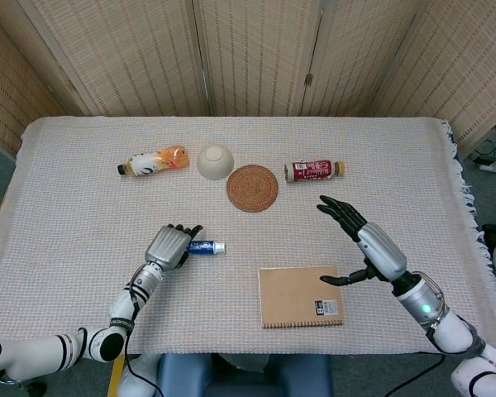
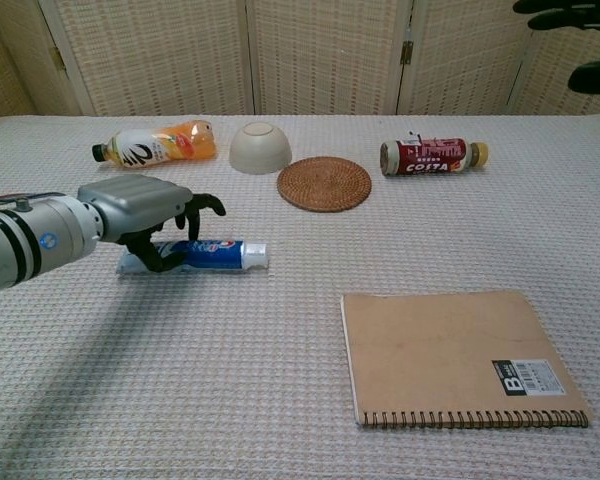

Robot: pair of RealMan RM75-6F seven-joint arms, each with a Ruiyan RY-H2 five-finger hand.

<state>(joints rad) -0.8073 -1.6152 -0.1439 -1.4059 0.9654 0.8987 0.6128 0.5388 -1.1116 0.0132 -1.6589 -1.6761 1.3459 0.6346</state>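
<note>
A blue and white toothpaste tube (image 1: 205,247) (image 2: 215,254) lies flat on the woven tablecloth, cap pointing right. My left hand (image 1: 170,245) (image 2: 145,213) rests low over the tube's tail end; its fingers are loosened and partly spread, and some still touch the tube. Over the right side of the table my right hand (image 1: 370,246) hovers with spread fingers and holds nothing. Only its dark fingertips (image 2: 565,8) show at the top right of the chest view. A brown spiral notebook (image 1: 302,296) (image 2: 460,355) lies below and left of that hand.
Along the far side lie an orange drink bottle (image 1: 155,160) (image 2: 155,143), an upturned cream bowl (image 1: 216,161) (image 2: 259,147), a round woven coaster (image 1: 252,188) (image 2: 324,183) and a red-labelled bottle (image 1: 314,170) (image 2: 432,156). Folding screens stand behind the table.
</note>
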